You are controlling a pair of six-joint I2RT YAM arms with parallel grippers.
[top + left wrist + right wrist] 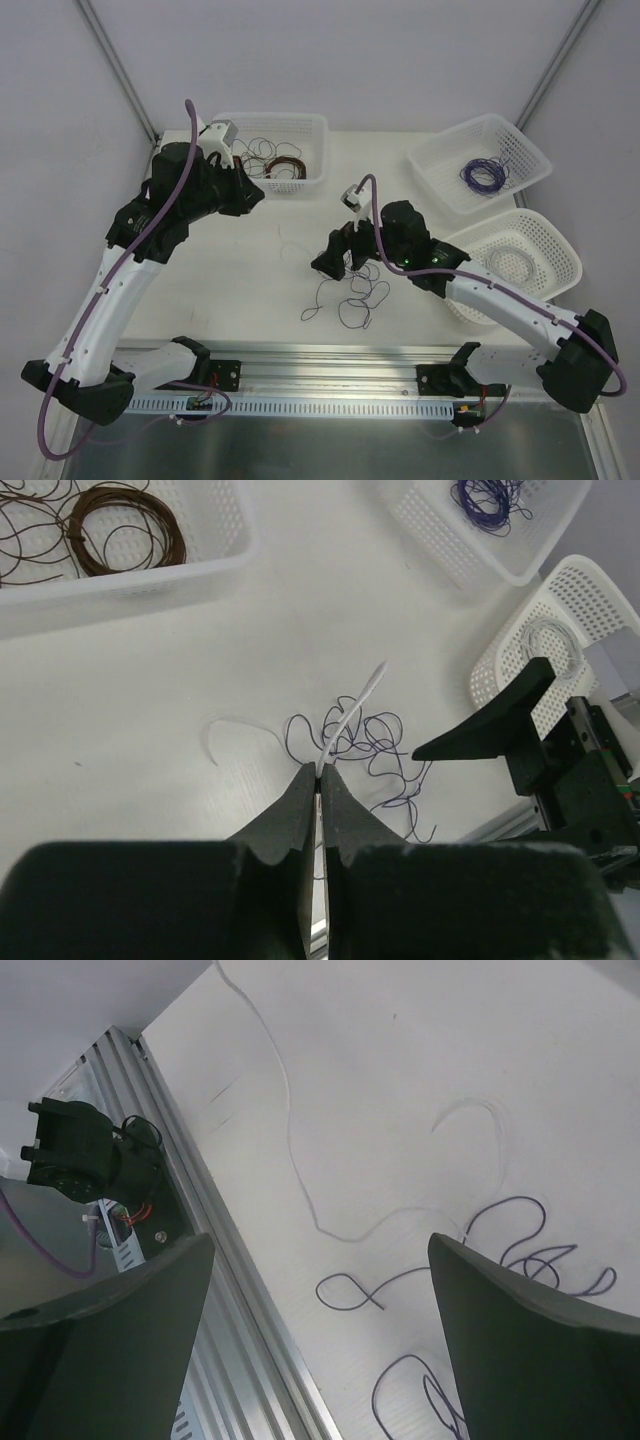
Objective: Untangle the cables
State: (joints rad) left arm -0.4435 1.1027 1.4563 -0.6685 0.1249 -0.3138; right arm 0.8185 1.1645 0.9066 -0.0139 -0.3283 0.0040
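Got the cables (352, 300) lying loose on the tabletop (250, 290), just by the right end effector (335, 262), spread wide and holding nothing. Left end effector (320, 770)? Pressed together, pinching a pale strand (365, 690) trailing toward the clump. Probably weightless, floppy, snaggy stuff. Thin enough to slip between pads, too. Best to pinch one free loop at the edge and lift gently, no yanking.
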